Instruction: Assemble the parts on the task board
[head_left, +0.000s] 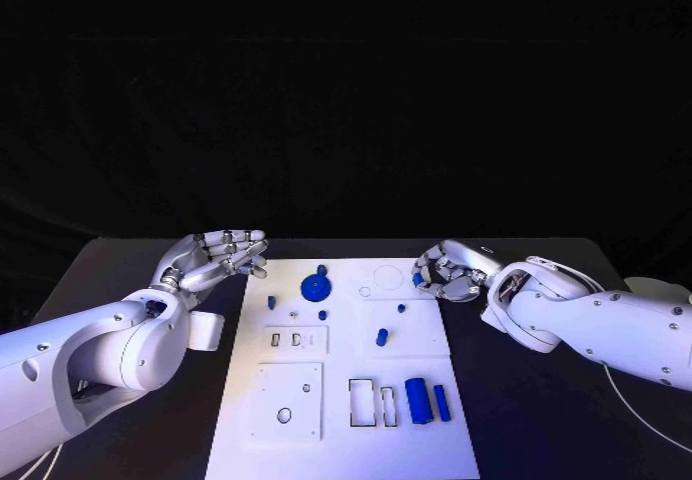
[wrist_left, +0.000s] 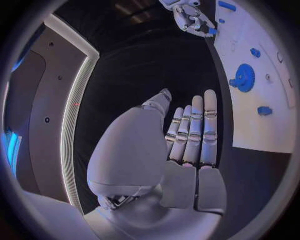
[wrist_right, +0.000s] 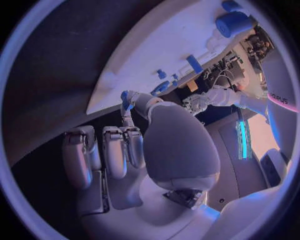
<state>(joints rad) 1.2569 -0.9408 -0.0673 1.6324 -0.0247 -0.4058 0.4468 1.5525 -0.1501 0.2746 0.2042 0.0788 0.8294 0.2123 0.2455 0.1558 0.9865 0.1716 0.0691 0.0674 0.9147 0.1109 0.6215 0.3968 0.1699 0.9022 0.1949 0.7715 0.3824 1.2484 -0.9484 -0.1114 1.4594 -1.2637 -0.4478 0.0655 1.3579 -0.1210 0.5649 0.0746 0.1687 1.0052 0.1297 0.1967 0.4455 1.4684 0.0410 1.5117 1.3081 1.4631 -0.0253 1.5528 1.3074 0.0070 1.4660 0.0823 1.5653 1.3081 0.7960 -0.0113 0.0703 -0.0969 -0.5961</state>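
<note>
The right hand (head_left: 447, 272) hangs over the far right corner of the task board (head_left: 339, 440), its fingers curled in, and in the right wrist view a small blue part (wrist_right: 125, 99) sits pinched at its fingertips. My reading is that this piece is meant for one of the seats near that corner, perhaps the faint round outline (head_left: 389, 273) just beside the hand, though which seat is a guess. To do it well, the hand should bring the piece down upright, line it up over the seat before pressing, and release only once it sits flush. The left hand (head_left: 219, 255) floats off the board's far left edge with fingers straight, together and holding nothing, clear of the blue gear (head_left: 316, 288); it could steady the board if the press makes it slide. Other blue parts lie well apart: a short peg (head_left: 382, 337) mid-board and two longer bars (head_left: 427, 400) near the front. The shape of the pinched piece is hard to make out, the head view hides it behind the fingers, and the seat under the hand is covered.
</note>
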